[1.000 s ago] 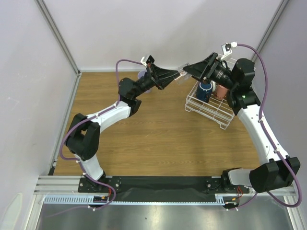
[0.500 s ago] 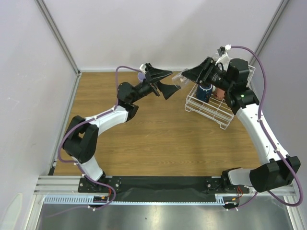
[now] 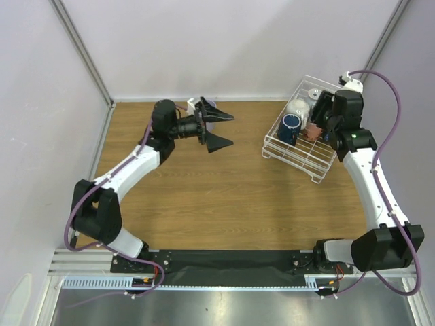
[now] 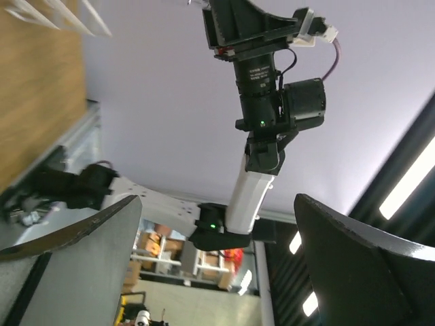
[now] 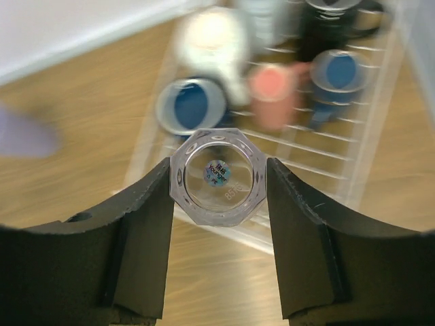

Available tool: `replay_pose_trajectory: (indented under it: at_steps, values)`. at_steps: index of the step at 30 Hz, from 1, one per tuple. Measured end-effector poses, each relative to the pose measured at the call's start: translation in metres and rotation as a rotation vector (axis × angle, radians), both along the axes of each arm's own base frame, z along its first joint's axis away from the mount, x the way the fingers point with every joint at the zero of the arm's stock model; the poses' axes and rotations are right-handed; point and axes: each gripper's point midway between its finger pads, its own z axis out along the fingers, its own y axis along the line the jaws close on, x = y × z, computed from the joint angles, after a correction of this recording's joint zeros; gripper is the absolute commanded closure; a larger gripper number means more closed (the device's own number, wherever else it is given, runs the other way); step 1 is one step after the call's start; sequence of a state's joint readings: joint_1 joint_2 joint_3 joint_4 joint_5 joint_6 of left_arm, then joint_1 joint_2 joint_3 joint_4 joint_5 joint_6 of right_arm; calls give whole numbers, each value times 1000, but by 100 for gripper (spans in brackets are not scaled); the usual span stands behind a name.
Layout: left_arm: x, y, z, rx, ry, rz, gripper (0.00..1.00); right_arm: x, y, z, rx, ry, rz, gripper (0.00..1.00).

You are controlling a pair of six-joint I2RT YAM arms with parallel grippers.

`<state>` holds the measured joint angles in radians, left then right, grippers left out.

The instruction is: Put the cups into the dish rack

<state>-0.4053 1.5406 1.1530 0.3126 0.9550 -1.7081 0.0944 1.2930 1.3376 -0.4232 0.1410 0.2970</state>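
Observation:
My right gripper [image 5: 217, 170] is shut on a clear glass [image 5: 217, 178], seen base-on and hanging above the near edge of the white wire dish rack [image 5: 380, 136]. In the rack stand a navy cup [image 5: 192, 107], a cream mug [image 5: 214, 41], a terracotta cup [image 5: 272, 92], a blue-lined mug [image 5: 338, 75] and a black mug [image 5: 326, 27]. The right gripper [image 3: 319, 112] hovers over the rack [image 3: 299, 153] at the back right. My left gripper [image 3: 219, 129] is open and empty over the back middle of the table. A lavender tumbler [image 3: 206, 109] shows partly behind it.
The left wrist view looks sideways past its open fingers [image 4: 367, 265] at the right arm [image 4: 262, 102], with a corner of the rack [image 4: 61, 13] at the top left. Grey walls close the table on three sides. Bare wood [image 3: 224, 197] lies between the arms.
The grippers met above the table with the clear glass between them. My left gripper opened and swung back left; my right arm carried the glass over the rack.

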Motion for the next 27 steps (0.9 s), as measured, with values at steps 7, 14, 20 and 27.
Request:
replay_pose_trajectory:
  at_steps: [7, 14, 20, 27]
  values:
    - [8, 41, -17, 119, 8, 61, 0, -1, -61, -90, -196, 192, -169, 100]
    - [8, 57, -23, 148, 21, 74, 0, 10, -73, -143, -246, 293, -196, 100]
    - [10, 76, -20, 166, 2, 114, 0, 24, -78, -157, -253, 285, -215, 97]
    - [6, 79, -16, 205, -12, 101, 0, 24, -80, -180, -257, 311, -222, 89]
